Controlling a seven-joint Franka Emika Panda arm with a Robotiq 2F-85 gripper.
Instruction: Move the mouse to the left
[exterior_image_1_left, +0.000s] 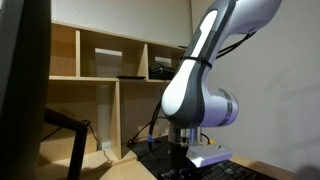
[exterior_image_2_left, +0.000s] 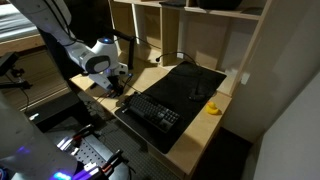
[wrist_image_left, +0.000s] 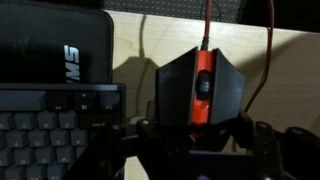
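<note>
In the wrist view the mouse (wrist_image_left: 200, 88) is partly covered by the dark hand (wrist_image_left: 200, 142), which holds it; the keyboard (wrist_image_left: 50, 125) is cut off at the edge.

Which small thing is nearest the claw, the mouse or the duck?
The mouse, dark with an orange stripe, right at the claw; the yellow duck sits beyond the keyboard.

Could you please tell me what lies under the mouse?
The mouse is held above the bare wooden desk, beside the keyboard. Its near end is covered by the gripper, so the surface beneath that end is hidden.
</note>
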